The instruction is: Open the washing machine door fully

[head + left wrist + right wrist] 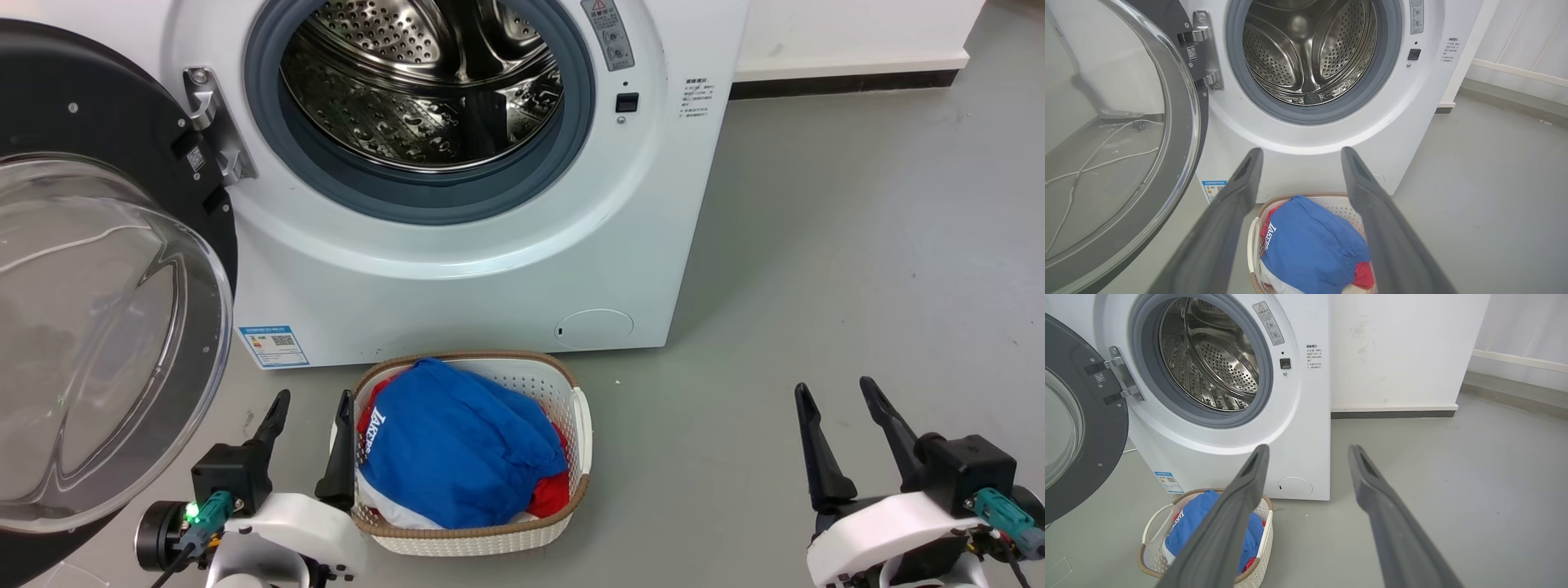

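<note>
The white washing machine stands ahead with its steel drum exposed. Its washing machine door, a black disc with a clear bulging glass bowl, is swung wide to the left on its hinge. Low at the left, my left gripper is open and holds nothing, just right of the door's lower edge and beside the basket. My right gripper is open and holds nothing, over bare floor to the machine's right.
A white woven laundry basket with blue and red clothes sits on the grey floor in front of the machine. A white wall with a dark skirting runs behind at the right. Cables lie on the floor behind the door glass.
</note>
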Tool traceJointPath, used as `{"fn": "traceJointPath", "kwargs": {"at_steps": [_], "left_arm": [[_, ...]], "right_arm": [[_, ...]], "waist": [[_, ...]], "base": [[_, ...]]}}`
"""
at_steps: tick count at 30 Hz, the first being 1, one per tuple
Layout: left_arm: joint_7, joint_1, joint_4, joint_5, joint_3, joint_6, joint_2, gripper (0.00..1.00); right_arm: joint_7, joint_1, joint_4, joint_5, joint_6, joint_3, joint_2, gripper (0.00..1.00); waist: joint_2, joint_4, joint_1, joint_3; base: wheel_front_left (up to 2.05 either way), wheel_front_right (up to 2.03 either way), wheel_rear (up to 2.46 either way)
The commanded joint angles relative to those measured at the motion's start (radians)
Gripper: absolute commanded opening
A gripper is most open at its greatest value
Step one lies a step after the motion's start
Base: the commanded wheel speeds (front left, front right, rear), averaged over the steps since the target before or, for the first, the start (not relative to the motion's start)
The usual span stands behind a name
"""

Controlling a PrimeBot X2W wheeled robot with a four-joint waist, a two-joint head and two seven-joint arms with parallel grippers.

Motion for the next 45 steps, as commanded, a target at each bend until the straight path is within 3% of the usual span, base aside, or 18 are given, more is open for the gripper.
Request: {"fn": "traceJointPath", "kwargs": {"at_steps": [1,14,15,45], "left_arm": [[-0.003,-0.002,0.001,-0.001,-0.001,0.006,0.007,1.0],[-0.002,-0.008,0.0,-0.009,-0.01,0.016,0.014,1.0],[0.0,0.001,0.003,-0.005,-0.011,0.011,0.011,0.0],[0.099,-0.009,0.027,-0.473,0.079,-0.049,-0.043,0.0]], "right_arm": [[-0.007,-0.006,0.005,0.001,0.0,0.001,0.001,1.0],[-0.01,-0.002,0.008,0.007,0.0,0.0,0.001,1.0],[-0.009,0.002,0.009,0.004,0.0,0.0,0.0,0.0],[0.027,-0.042,0.096,0.555,0.0,-0.008,-0.023,0.0]], "waist": [[-0.0001,0.003,0.0,0.0],[-0.0001,0.015,0.0,0.005],[-0.0001,0.015,0.0,0.005],[-0.0001,0.024,0.0,-0.001]], "base": [[0.0,0.0,0.0],[0.0,0.0,0.0],[0.0,0.0,0.0],[0.0,0.0,0.0]]}}
